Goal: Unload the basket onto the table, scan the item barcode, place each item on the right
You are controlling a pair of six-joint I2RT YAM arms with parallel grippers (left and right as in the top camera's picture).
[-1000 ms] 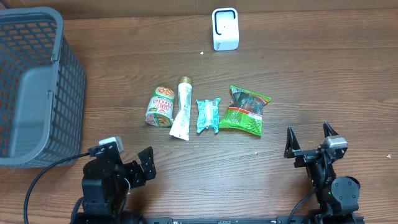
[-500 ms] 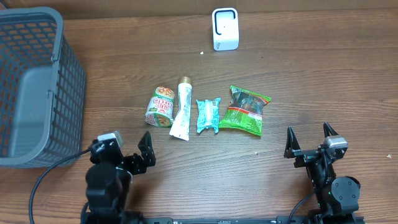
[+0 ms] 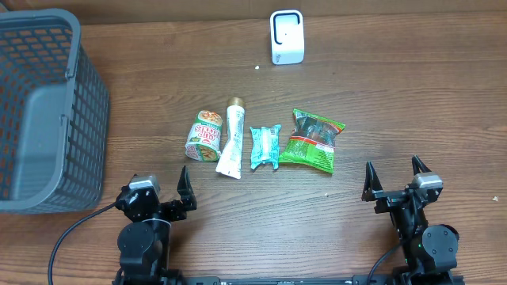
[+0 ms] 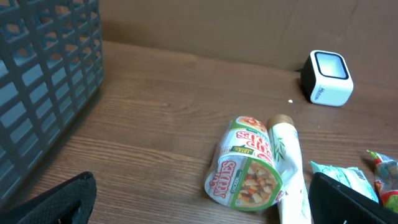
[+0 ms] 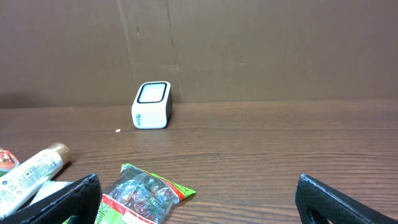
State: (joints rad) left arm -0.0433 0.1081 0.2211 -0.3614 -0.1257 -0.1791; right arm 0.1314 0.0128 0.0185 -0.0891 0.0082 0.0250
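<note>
Four items lie in a row mid-table: a cup noodles pack (image 3: 205, 135), a white tube (image 3: 231, 138), a teal packet (image 3: 265, 146) and a green snack bag (image 3: 312, 139). The white barcode scanner (image 3: 286, 36) stands at the back. My left gripper (image 3: 154, 185) is open and empty, just in front of the cup noodles (image 4: 245, 165) and tube (image 4: 289, 168). Near the front right, my right gripper (image 3: 392, 166) also stands open and empty; the green bag (image 5: 140, 196) lies ahead to its left, and the scanner (image 5: 152, 105) is far beyond.
A grey mesh basket (image 3: 91, 103) fills the back left, its wall (image 4: 43, 81) close on the left in the left wrist view. Bare wood lies between the items and the scanner (image 4: 328, 78). A cardboard wall closes off the table's far side.
My left arm has swung from pointing right to facing the row of items and shifted slightly forward, still open. The right arm has not moved.
</note>
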